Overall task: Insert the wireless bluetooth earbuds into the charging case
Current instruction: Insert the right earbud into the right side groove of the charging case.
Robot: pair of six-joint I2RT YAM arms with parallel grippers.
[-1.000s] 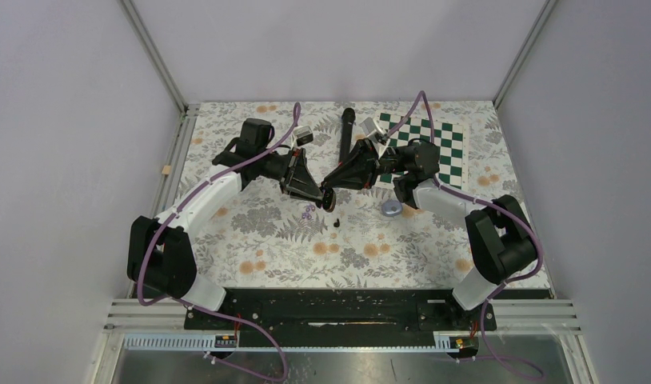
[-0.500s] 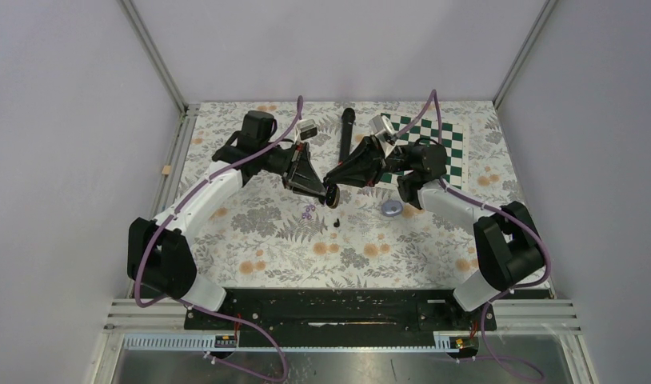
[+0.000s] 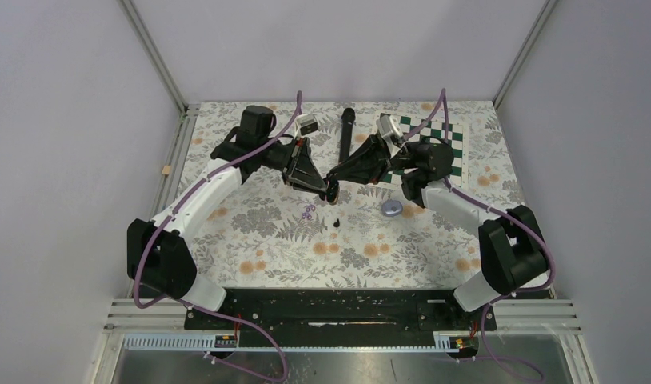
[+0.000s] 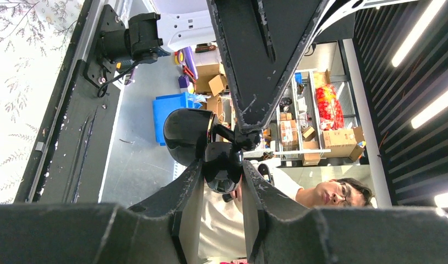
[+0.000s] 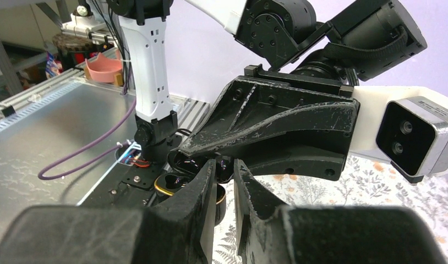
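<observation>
Left pincer (image 4: 223,168): narrow, clamped on the open black charging case (image 4: 219,159), which is held above the surface (image 3: 250,240). Right pincer (image 5: 224,164): almost closed, tips pinching a small black earbud (image 4: 239,137) at the case's mouth; whether it is seated cannot be told. Pale purple earbuds (image 3: 307,212) and a second black earbud (image 3: 337,223) lie loose on the surface just below the pincers, with a pale purple disc (image 3: 392,209) to their right. Against one second ago: both pincers sit slightly farther from the bases; loose items unmoved
</observation>
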